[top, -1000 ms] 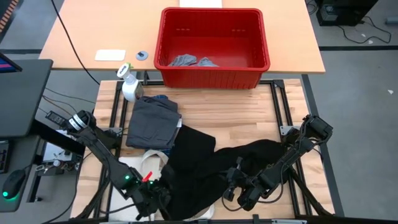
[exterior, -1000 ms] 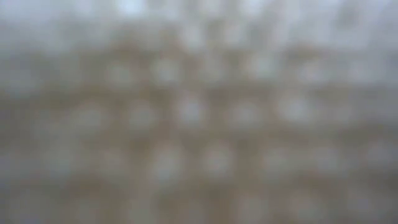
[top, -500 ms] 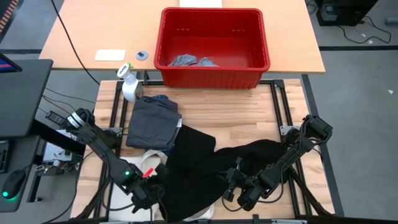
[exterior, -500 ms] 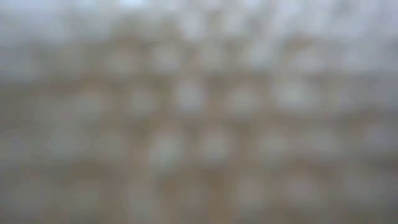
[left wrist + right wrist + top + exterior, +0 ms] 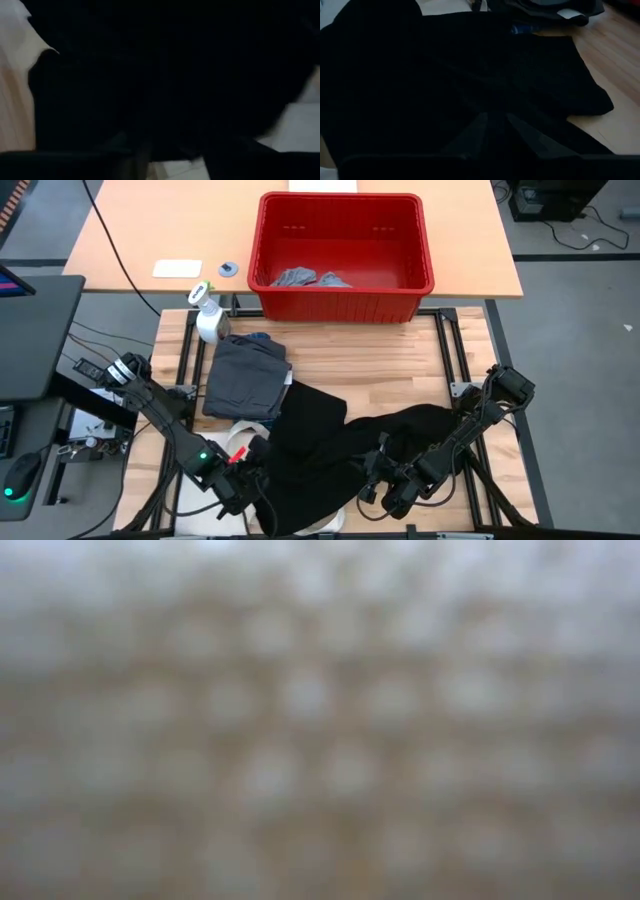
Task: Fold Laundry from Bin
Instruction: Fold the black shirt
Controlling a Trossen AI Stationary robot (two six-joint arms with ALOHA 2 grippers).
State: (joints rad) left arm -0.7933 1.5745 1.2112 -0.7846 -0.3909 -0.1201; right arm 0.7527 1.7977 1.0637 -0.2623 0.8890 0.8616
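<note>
A large black garment [image 5: 330,445] sprawls limp across the near half of the counter [image 5: 400,375], from the centre toward 6 o'clock, with both arms bent low over its near edge. The left claw [image 5: 243,485] sits at its 7 o'clock corner and the right claw [image 5: 385,480] at its 5 o'clock hem; the right jaws stand slightly apart, but whether either claw is holding cloth or how wide the left jaws stand cannot be told, since black fabric fills both wrist views. The piece looks light, soft and floppy, likely to sag and bunch when lifted, so a pinch at two hem corners, pulled taut, seems the best hold. Counted: one black garment; one folded dark grey piece [image 5: 245,375] at 10 o'clock from centre, with a strip of blue cloth [image 5: 262,337] showing at its far edge; two small grey pieces [image 5: 308,278] in the one red bin [image 5: 342,300] at 12 o'clock; one cream tote [image 5: 235,445] partly under the black cloth; one spray bottle [image 5: 207,315] at 10 o'clock.
</note>
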